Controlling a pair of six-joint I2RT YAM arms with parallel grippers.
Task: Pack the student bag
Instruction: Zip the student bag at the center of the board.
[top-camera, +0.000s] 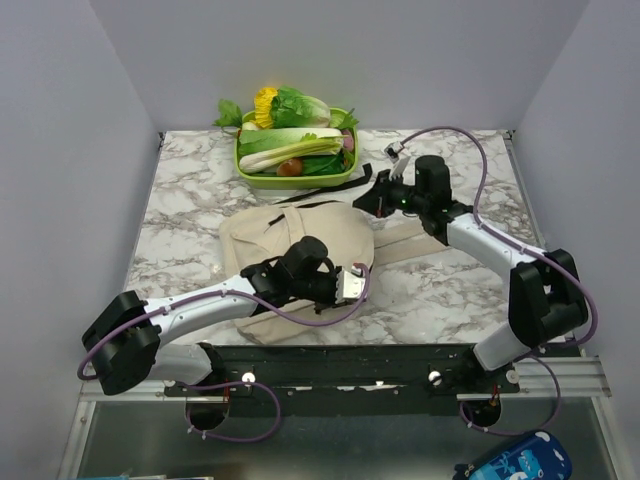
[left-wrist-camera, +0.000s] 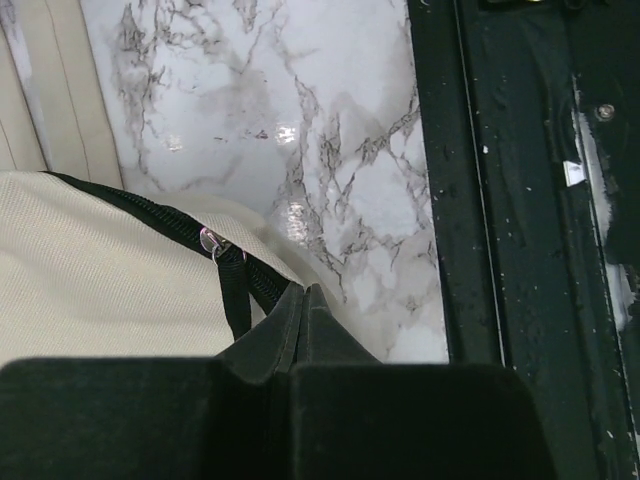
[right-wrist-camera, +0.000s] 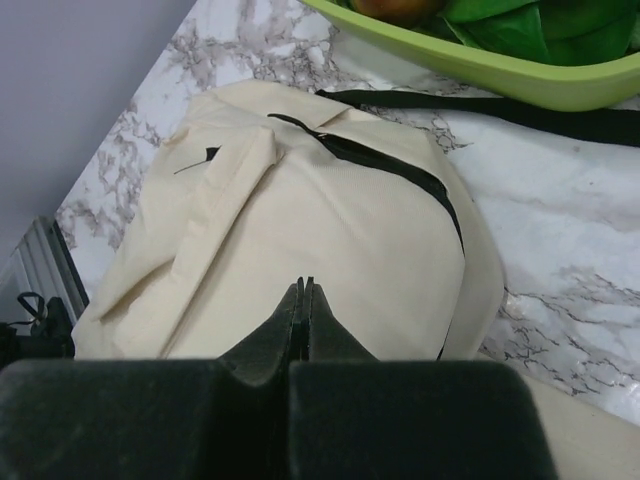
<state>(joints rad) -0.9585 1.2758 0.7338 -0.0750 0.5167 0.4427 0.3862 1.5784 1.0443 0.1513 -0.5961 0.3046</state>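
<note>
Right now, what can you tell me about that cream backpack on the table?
The student bag is soft cream canvas, lying flat and slack on the marble table, just before the green vegetable tray. A black zip curves across it, and a black strap trails toward the tray. The left hand, shut, is at its edge by the zip pull.

One student bag (top-camera: 290, 235), one green tray (top-camera: 300, 181) of vegetables (top-camera: 290, 140), two arms: left arm (top-camera: 200, 308), right arm (top-camera: 490, 240).

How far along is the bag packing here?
Nothing looks packed: the beige backpack lies flat, zipper apparently closed. Both grippers are shut: left gripper by the zipper pull, right gripper over the backpack. Opening and loading remain.
</note>
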